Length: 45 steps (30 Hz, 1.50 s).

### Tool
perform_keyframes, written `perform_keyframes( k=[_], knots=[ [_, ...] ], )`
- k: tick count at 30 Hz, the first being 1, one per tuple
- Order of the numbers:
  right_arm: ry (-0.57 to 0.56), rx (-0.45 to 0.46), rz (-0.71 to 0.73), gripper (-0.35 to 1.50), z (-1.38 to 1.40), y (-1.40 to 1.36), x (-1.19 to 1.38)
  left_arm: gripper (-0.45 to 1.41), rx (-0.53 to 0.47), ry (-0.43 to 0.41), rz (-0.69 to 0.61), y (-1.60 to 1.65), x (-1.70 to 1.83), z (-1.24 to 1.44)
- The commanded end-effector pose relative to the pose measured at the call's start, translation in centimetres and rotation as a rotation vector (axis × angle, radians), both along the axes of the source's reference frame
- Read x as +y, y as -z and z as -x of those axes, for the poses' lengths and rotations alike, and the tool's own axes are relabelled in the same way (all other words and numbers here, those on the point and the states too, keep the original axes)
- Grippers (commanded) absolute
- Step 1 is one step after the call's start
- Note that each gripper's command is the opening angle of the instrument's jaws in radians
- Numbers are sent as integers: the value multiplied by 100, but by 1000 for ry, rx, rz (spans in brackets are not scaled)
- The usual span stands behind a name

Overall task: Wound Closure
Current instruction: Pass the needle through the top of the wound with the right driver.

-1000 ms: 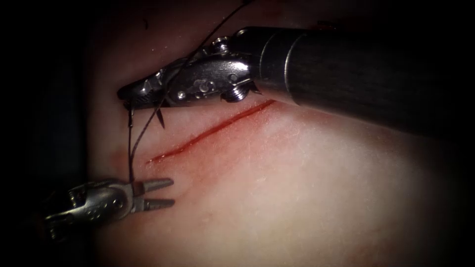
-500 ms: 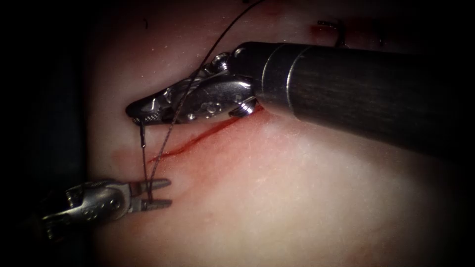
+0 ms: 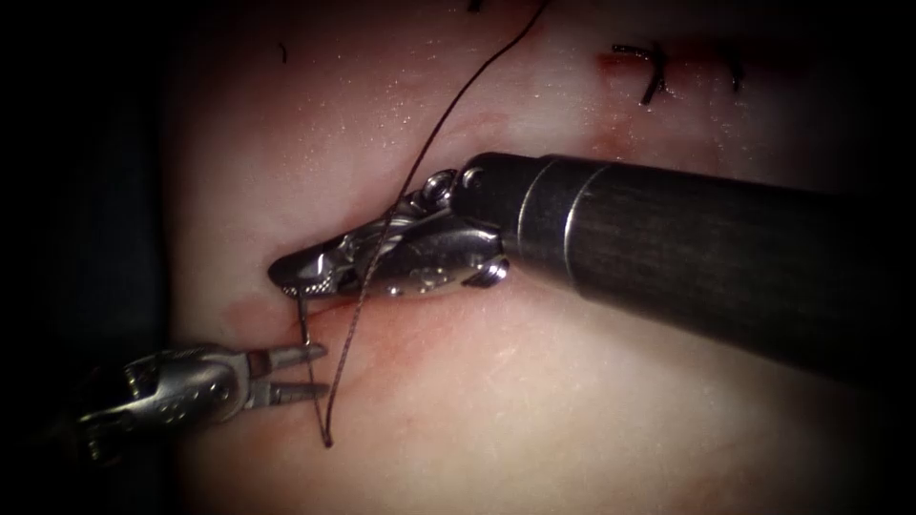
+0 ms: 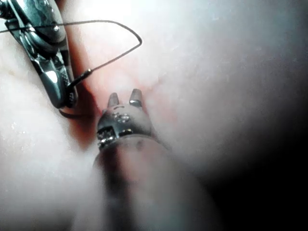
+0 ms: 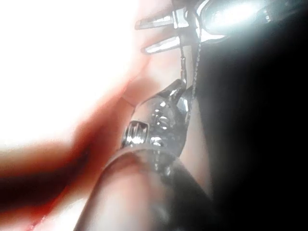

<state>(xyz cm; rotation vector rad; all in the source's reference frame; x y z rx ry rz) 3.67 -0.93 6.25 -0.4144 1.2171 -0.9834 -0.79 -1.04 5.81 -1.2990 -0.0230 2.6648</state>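
My right tool [image 3: 291, 278] lies across the cut on the tissue [image 3: 572, 420], covering most of it. Its jaws are shut on the needle [image 3: 304, 319] near one end. A short dark length hangs below them, outside the tissue, with its lower end at the upper jaw of my left tool [image 3: 325, 370]. That tool stands open at the cut's left end and holds nothing. The thread [image 3: 345, 372] drops to a loop, then climbs over the right tool's wrist and off the top. The left wrist view has the open left jaws [image 4: 124, 98] beside the right tool [image 4: 48, 72].
Finished stitches with cut thread ends [image 3: 654, 72] sit at the upper right. Red fluid stains the tissue around the cut's left end [image 3: 243, 307]. The right tool's thick dark shaft [image 3: 725, 257] crosses the right half of the endoscope view.
The right tool has moved down and to the right with the needle, bringing it to the left tool's open jaws. The thread loop now hangs lower. The left tool has stayed put.
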Motion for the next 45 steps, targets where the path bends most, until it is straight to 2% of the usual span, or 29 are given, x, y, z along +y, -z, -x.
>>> perform_keyframes(
  k=[1,10,16,21,27,32,38,40,45],
  knots=[
    [2,-7,-7,-35,-3,-10,2,7,-2,-1,2,-5,3,5],
    [7,-45,-45,-35,5,-30,-2,7,-2,-1,2,-5,3,6],
    [-13,-55,-85,-35,1,-26,7,6,0,2,1,-5,4,8],
    [-25,-84,-125,-35,4,-36,0,6,1,4,1,-5,5,11],
    [21,-119,-153,-35,10,-50,-14,6,1,13,-7,-9,8,15],
    [30,-129,-166,-35,14,-51,-18,6,4,16,-10,-11,8,15],
    [-36,-139,-187,-35,4,-40,1,5,8,15,-24,-16,5,21],
    [-87,-121,-208,-35,-10,-30,18,5,10,-1,-35,-20,0,30],
    [-130,-138,-258,-35,-25,-29,31,5,5,-31,-53,-25,-8,42]
  ],
)
